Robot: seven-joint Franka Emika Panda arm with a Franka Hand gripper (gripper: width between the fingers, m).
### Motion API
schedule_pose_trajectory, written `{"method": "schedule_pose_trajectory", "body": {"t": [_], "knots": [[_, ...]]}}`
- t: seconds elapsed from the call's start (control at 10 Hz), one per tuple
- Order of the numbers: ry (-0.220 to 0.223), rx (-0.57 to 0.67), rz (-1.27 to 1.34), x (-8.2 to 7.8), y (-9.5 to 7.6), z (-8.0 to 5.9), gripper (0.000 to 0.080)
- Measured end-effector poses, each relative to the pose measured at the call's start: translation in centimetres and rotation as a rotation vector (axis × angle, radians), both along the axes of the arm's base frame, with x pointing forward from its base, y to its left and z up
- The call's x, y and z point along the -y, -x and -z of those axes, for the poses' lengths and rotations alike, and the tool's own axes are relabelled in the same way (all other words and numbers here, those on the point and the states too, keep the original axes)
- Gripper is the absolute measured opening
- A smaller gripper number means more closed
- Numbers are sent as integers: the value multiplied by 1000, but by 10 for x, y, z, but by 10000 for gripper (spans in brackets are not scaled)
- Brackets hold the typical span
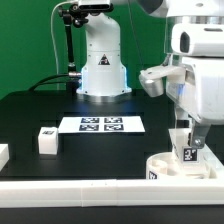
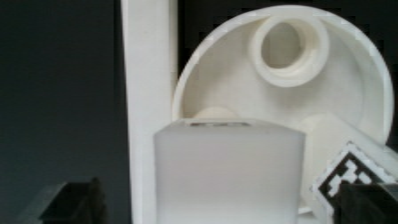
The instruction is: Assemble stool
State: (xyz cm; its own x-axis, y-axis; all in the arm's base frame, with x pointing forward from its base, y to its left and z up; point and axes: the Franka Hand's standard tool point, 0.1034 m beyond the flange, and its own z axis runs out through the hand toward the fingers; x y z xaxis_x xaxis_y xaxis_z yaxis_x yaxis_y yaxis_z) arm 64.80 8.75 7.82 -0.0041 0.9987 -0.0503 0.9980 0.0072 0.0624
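Observation:
The round white seat disc (image 1: 165,164) lies at the front on the exterior view's right, against the border rail. My gripper (image 1: 190,138) is open around a white stool leg (image 1: 188,152) with a tag, upright over the disc. In the wrist view the leg (image 2: 222,165) stands between my dark fingers (image 2: 71,202), my gripper (image 2: 222,208) open around it. The seat disc (image 2: 240,95) lies beyond the leg, with a raised round socket (image 2: 285,45) on it. I cannot tell whether the leg touches the disc.
A loose leg (image 1: 45,140) stands on the black table at the exterior view's left; another white part (image 1: 3,153) is cut by the left edge. The marker board (image 1: 100,124) lies mid-table. The border rail (image 1: 90,190) runs along the front and shows in the wrist view (image 2: 148,80).

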Motion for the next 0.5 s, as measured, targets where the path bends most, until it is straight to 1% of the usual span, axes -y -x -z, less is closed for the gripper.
{"method": "schedule_pose_trajectory", "body": {"t": [0.1,0.2,0.3,0.4,0.5], "knots": [[0,-1,3,0,0,0,602],[0,-1,5,1,0,1,602],[0,-1,6,1,0,1,399],[-1,0,23,1,0,1,399],[-2,0,44,2,0,1,338]]}}
